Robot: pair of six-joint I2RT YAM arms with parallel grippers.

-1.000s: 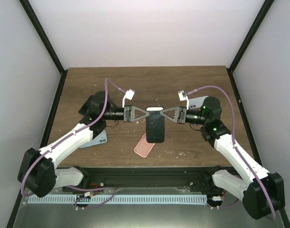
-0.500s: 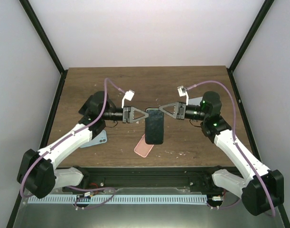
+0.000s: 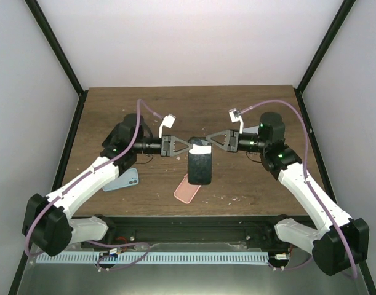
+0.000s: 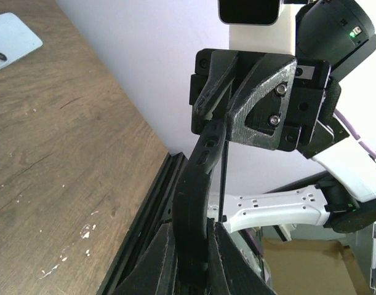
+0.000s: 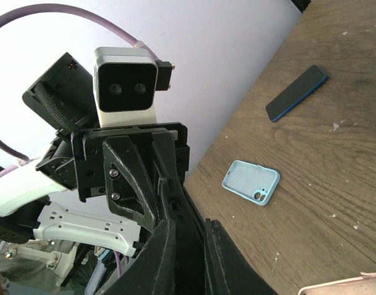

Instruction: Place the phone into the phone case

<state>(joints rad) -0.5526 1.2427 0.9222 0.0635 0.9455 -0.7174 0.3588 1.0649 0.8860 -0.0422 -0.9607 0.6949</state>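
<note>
**Top external:** The left gripper [image 3: 189,147] and right gripper [image 3: 208,142] meet nose to nose above the middle of the table [image 3: 249,110]. Each is clamped on the upper end of a black case [image 3: 200,167], which hangs between them and appears clear of the wood. A pink case [image 3: 187,190] lies at its 7 o'clock. A light blue case [image 3: 122,180] lies out at 9 o'clock, beside the left arm.

**Left wrist:** The black case shows edge-on, pinched between this camera's own fingers at 6 o'clock, with the opposing gripper biting it at 12. What looks like the phone [image 4: 223,178] shows as a thin dark edge running just beside the case. Whether it is fully seated cannot be told.

**Right wrist:** This gripper's fingers are closed tight on the same case at 6 o'clock. A dark blue phone [image 5: 296,93] lies on the wood at 2 o'clock, well apart.

The step in hand appears to be pressing the phone home. It calls for one grip to hold while the other lets go and pinches again along the rim, with even pressure applied corner by corner and no twisting, so the case does not bow and spring loose.
</note>
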